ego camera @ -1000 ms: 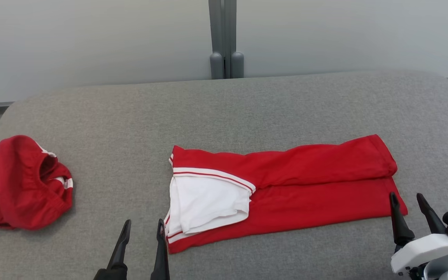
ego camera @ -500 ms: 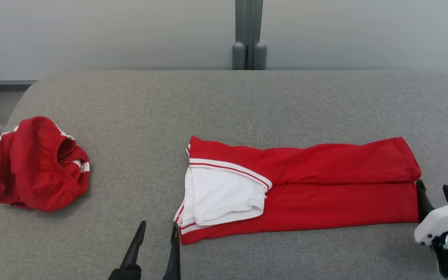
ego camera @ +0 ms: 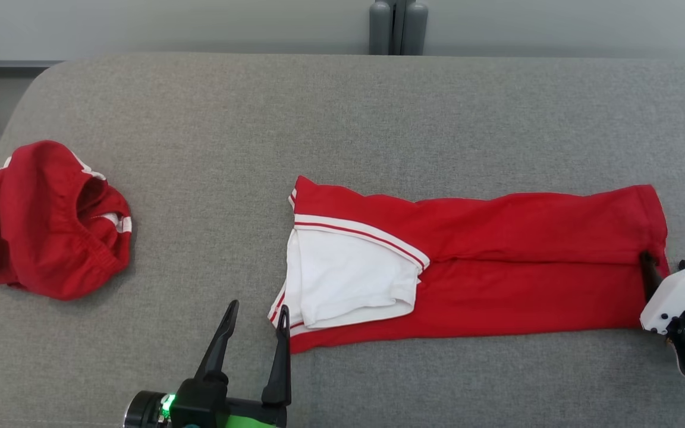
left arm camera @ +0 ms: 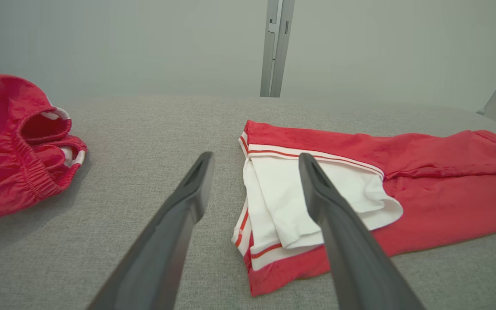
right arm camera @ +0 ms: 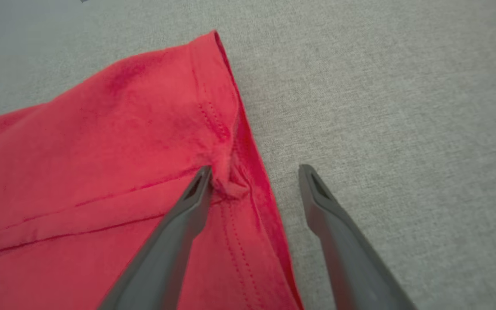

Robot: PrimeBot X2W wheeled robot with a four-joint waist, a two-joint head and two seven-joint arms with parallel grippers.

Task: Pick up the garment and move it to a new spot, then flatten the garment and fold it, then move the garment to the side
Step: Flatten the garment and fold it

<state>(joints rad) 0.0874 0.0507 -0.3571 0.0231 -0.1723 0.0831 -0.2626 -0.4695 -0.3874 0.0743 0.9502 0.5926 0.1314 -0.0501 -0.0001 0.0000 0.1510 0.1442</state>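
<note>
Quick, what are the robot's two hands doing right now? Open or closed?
Left gripper: open, holding nothing.
Right gripper: open, fingers either side of the folded red garment edge, nothing gripped.

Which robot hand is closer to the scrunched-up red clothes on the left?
Left. The left gripper sits between the scrunched-up red clothes and the flat garment; the right gripper is at that garment's far hem.

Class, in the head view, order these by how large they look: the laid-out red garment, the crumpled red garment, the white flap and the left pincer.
1. laid-out red garment
2. crumpled red garment
3. white flap
4. left pincer, nearer the camera, so its place is unsure
</note>
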